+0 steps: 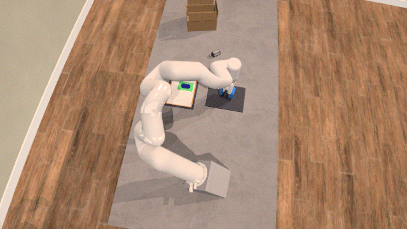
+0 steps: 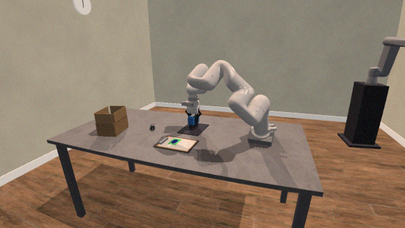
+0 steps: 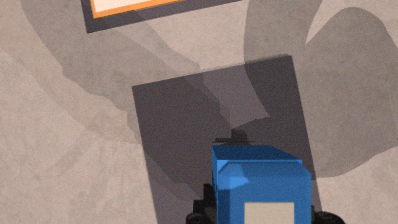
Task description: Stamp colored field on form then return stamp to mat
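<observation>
My gripper (image 1: 226,93) is shut on the blue stamp (image 1: 222,92) and holds it upright, low over the dark mat (image 1: 226,99). I cannot tell whether the stamp touches the mat. In the wrist view the stamp (image 3: 260,182) fills the lower middle, with the mat (image 3: 220,130) under it. The exterior view shows the stamp (image 2: 191,120) above the mat (image 2: 193,130). The form on its clipboard (image 1: 182,93) lies left of the mat. Its green field (image 1: 185,86) carries a dark blue stamp mark. The clipboard's edge also shows at the top of the wrist view (image 3: 150,10).
A cardboard box (image 1: 202,14) stands at the table's far end. A small dark cylinder (image 1: 215,53) lies on the table between the box and the mat. The arm's base (image 1: 213,182) sits at the near end. A black pedestal with another arm (image 2: 365,114) stands off the table.
</observation>
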`<state>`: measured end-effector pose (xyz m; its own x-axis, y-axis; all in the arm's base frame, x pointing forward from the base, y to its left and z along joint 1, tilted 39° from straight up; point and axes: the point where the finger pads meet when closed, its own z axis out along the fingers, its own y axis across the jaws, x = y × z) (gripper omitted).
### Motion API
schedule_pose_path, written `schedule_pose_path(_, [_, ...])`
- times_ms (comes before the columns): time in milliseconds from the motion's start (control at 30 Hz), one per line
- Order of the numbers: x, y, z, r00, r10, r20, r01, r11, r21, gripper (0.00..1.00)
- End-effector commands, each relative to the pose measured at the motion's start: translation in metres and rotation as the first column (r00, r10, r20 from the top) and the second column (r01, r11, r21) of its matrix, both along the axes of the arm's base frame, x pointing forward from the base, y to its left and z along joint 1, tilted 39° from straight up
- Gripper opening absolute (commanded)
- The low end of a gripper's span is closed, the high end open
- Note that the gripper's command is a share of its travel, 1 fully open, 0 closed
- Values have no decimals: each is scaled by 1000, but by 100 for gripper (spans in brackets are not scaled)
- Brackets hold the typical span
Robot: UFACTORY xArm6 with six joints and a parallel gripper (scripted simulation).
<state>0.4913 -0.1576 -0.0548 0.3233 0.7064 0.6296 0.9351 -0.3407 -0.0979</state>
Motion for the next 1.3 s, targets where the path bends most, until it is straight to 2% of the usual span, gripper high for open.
schedule_pose_path(0, [2, 0, -1, 1000, -2, 4, 2, 1000, -3, 30])
schedule_pose_path(467, [3, 2, -4, 1000, -2, 4, 2, 1000, -3, 30])
schedule_pose_path(500, [3, 2, -4, 1000, -2, 4, 2, 1000, -3, 91])
schedule_pose_path(1267, [3, 2, -4, 1000, -2, 4, 2, 1000, -3, 91])
